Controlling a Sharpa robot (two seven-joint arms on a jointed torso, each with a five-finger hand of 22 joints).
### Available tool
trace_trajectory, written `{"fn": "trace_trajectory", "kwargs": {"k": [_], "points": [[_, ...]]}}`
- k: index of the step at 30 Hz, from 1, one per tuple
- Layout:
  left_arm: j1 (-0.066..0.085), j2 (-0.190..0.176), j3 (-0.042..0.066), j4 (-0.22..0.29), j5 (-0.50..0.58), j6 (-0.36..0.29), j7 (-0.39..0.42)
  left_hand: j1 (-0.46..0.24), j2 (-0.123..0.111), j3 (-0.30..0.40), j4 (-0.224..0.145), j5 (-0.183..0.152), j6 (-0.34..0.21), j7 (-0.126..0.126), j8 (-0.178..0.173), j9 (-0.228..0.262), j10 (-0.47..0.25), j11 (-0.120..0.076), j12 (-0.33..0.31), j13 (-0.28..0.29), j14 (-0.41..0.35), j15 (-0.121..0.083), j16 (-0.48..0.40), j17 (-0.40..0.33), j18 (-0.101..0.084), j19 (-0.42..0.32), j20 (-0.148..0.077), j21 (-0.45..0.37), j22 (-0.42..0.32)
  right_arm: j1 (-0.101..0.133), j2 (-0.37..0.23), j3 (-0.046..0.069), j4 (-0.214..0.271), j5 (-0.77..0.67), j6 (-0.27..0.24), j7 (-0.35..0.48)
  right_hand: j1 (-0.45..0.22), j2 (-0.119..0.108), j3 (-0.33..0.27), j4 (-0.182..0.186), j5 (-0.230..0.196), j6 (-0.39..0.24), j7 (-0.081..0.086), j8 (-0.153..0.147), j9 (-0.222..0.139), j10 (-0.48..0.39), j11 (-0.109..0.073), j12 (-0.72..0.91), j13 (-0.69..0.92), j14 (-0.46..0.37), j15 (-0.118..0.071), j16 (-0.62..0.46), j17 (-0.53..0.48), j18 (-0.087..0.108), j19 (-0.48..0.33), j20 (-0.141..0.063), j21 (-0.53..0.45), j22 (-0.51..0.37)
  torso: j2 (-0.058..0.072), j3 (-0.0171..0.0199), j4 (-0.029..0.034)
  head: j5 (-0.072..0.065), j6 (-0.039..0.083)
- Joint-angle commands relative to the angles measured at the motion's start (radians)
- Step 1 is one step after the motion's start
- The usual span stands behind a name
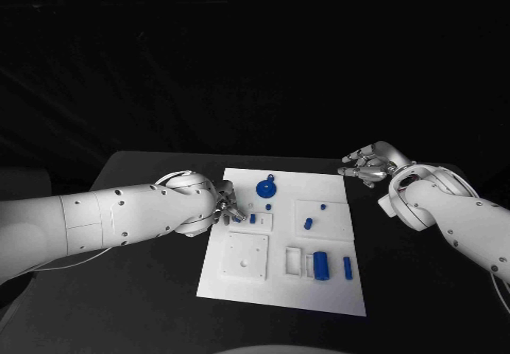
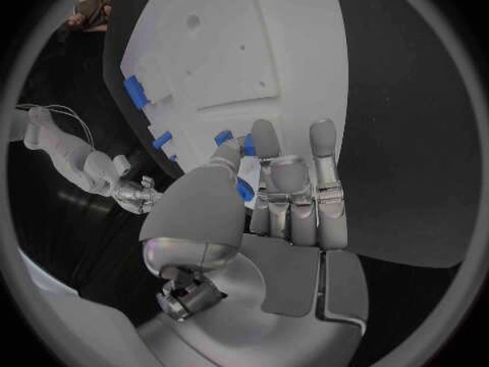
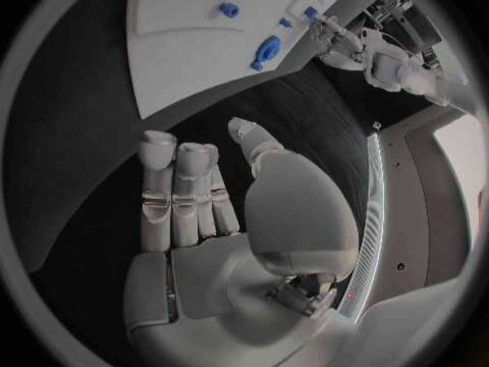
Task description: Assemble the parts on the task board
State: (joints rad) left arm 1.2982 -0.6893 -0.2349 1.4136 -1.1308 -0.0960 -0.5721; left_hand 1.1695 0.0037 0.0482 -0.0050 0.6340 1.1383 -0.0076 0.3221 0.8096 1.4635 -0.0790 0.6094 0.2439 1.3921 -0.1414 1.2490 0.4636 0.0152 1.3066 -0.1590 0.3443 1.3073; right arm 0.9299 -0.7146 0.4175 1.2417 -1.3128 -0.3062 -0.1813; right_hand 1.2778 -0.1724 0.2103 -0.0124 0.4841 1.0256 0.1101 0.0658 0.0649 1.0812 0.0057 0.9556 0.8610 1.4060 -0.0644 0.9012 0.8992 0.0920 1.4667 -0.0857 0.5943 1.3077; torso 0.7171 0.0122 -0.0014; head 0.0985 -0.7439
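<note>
Two white arms with smooth, rounded shells dotted with small dark screw recesses: the left arm (image 1: 96,221) has thick cylindrical segments, and the right arm (image 1: 468,221) carries a looped white bracket near its wrist. Each ends in a silver-grey metallic hand, left hand (image 2: 265,212) and right hand (image 3: 219,212), with segmented fingers (image 2: 324,167) tipped by matte grey pads and a broad grey palm plate. A thin pale cable trails beneath the left arm.
</note>
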Motion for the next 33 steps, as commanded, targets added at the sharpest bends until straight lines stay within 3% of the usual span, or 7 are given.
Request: {"fn": "trace_trajectory", "kwargs": {"k": [1, 33], "points": [[-0.01, 0.003, -0.007, -0.001, 0.002, 0.015, -0.013, 0.003, -0.011, -0.002, 0.008, -0.006, 0.02, -0.028, -0.007, -0.002, 0.052, -0.003, -0.004, 0.001, 0.003, -0.003, -0.005, -0.001, -0.015, 0.009, 0.001, -0.006, 0.016, -0.001, 0.0, 0.0, 0.001, -0.001, 0.008, 0.007, -0.011, 0.003, 0.001, 0.005, 0.005, -0.001, 0.001, -0.004, -0.002, 0.003, -0.002, 0.001, -0.001, 0.001, -0.004, -0.002, 0.0, 0.016, 0.046, -0.001, -0.006, 0.066, 0.0, 0.0001, 0.0001, -0.001, 0.0], [-0.01, 0.014, -0.007, -0.021, -0.006, 0.016, -0.012, 0.037, -0.059, -0.068, 0.129, -0.036, 0.021, -0.026, -0.022, -0.026, 0.052, -0.001, -0.023, 0.007, -0.003, -0.003, -0.011, -0.018, -0.015, 0.009, 0.001, -0.015, 0.016, -0.001, -0.003, 0.0, 0.001, 0.0, 0.006, 0.007, -0.013, 0.002, -0.005, 0.009, 0.007, -0.004, 0.002, -0.004, -0.002, 0.002, -0.002, 0.0, -0.003, -0.001, -0.003, -0.009, -0.005, 0.017, 0.046, 0.0, -0.013, 0.064, 0.0, -0.0001, 0.0002, -0.006, -0.001]]}}
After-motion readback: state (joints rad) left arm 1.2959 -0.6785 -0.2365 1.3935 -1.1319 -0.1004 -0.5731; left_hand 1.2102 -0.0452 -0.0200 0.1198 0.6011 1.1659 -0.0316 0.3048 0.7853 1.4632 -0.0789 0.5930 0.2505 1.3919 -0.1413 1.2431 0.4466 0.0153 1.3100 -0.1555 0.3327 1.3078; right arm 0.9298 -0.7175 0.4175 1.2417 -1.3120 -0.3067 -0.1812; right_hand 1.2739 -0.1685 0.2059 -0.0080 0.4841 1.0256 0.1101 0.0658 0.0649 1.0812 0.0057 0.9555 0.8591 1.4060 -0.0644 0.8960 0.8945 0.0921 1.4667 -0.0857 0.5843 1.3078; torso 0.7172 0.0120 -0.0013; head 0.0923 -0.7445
